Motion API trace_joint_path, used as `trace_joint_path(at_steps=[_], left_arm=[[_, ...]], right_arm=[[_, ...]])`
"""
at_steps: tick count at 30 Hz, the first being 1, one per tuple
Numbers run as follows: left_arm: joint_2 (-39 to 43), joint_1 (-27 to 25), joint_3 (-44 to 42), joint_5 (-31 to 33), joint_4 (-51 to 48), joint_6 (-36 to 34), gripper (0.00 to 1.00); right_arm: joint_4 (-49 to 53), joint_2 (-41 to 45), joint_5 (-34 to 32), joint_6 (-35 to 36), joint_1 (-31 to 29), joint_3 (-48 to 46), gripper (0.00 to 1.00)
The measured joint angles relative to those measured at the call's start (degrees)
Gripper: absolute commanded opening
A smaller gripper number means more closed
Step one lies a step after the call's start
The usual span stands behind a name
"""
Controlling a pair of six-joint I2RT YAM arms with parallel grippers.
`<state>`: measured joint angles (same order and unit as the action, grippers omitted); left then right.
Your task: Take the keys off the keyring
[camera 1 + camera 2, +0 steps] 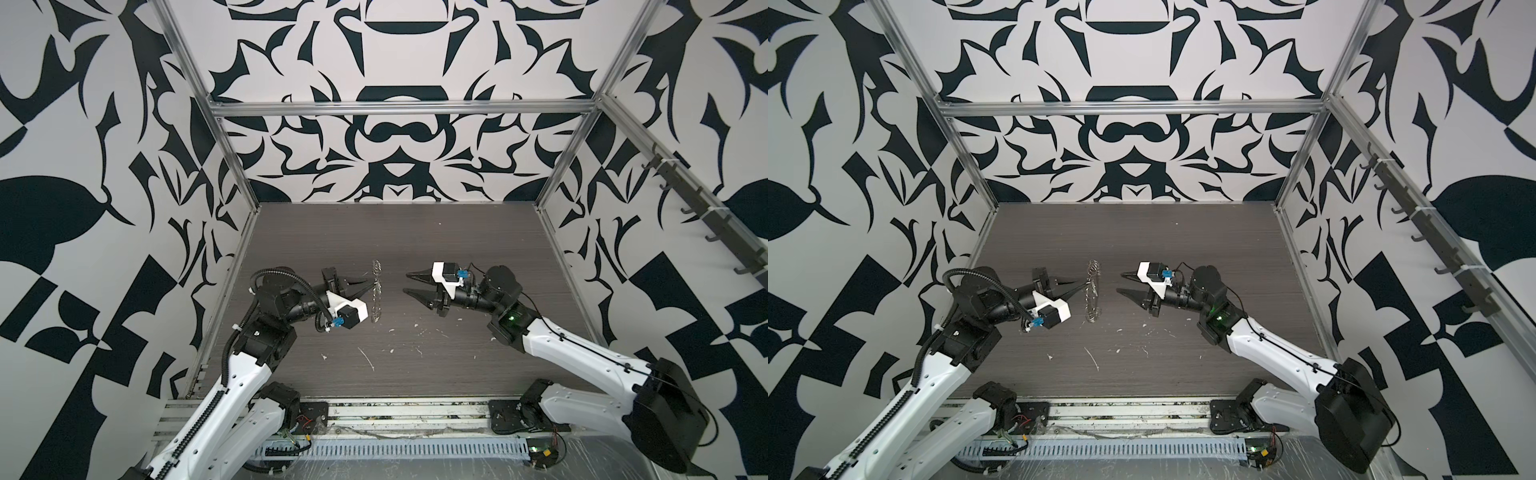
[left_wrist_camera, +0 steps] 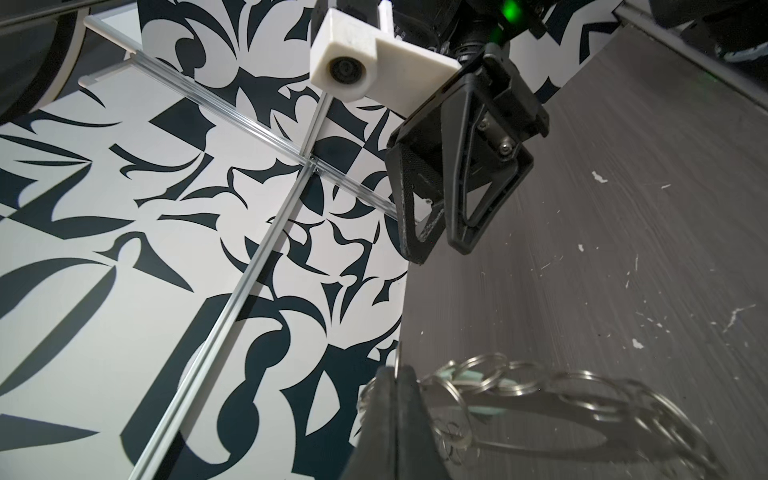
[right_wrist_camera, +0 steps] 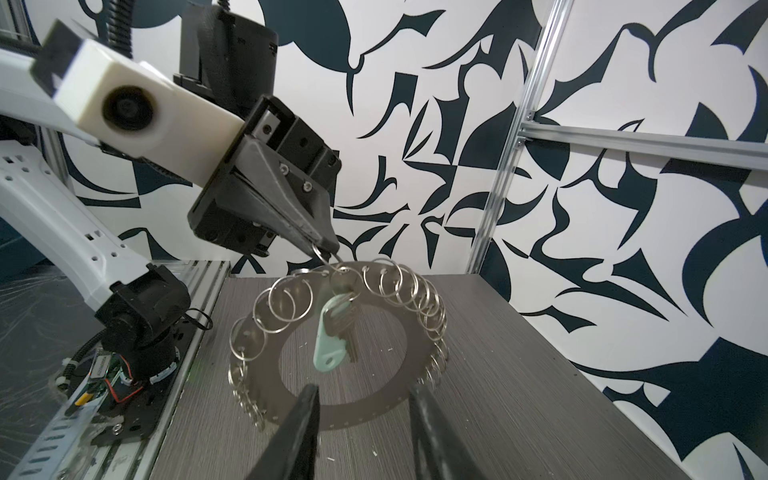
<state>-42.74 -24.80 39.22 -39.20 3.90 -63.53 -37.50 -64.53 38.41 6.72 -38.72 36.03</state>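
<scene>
Right wrist view: the right claw [image 3: 362, 392] hangs released and empty, the nearer arm. Straight ahead the keys [image 3: 332, 337] dangle, long axis nearly vertical, inside the upright keyring [image 3: 365, 415] over the worktop [image 3: 519, 374]. Beyond, the left claw [image 3: 321, 244] is clenched on the keyring's top split ring [image 3: 326, 255].

This is a robotics lab test cell. An aluminium extrusion frame [image 1: 399, 109] boxes in a dark wood-grain tabletop [image 1: 415, 232], walled by black-and-white patterned panels [image 1: 399, 50]. 2 arms, the left arm [image 1: 245, 374] and the right arm [image 1: 582, 353], are mounted on a front rail [image 1: 407, 411] beside a slotted cable duct [image 1: 395, 451] and exposed wiring [image 1: 548, 446].
</scene>
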Motion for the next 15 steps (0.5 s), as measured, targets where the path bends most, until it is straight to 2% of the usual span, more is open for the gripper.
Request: trace_joint_path(at_steps=[3, 6, 10, 15], left_arm=[[-0.1, 0.0, 1.7, 0.5, -2.8, -0.5, 0.00], [-1.9, 0.0, 6.6, -0.3, -8.1, 2.0, 0.00], [-5.5, -0.1, 14.0, -3.5, -15.6, 6.2, 0.00], [-9.8, -0.1, 17.7, -9.0, -22.8, 10.8, 0.00]], right_arm=[[0.7, 0.1, -0.3, 0.6, 0.0, 0.0, 0.39], [1.1, 0.2, -0.3, 1.0, 0.0, 0.0, 0.39], [3.3, 0.9, -0.3, 2.2, 0.0, 0.1, 0.39], [7.8, 1.3, 0.6, 4.2, 0.0, 3.0, 0.37]])
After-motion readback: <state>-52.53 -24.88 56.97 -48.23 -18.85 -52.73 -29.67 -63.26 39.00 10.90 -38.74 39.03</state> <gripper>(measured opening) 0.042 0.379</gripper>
